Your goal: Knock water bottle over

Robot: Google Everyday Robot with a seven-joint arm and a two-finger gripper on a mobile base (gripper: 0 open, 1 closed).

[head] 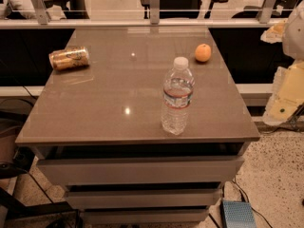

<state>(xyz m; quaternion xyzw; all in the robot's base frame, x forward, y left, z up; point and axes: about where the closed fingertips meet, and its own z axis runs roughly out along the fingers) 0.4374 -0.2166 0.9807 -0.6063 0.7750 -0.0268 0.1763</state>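
The water bottle [177, 99] stands upright near the front right of the brown table top [109, 103]. It is clear ribbed plastic with a white cap and a narrow label band. My gripper [285, 96] is the cream-coloured part at the right edge of the view. It hangs beside the table, off its right side and well apart from the bottle.
A gold-orange drink can [69, 58] lies on its side at the back left of the table. An orange [203, 52] sits at the back right. A railing and office chairs stand behind the table. A blue box [237, 214] lies on the floor at the front right.
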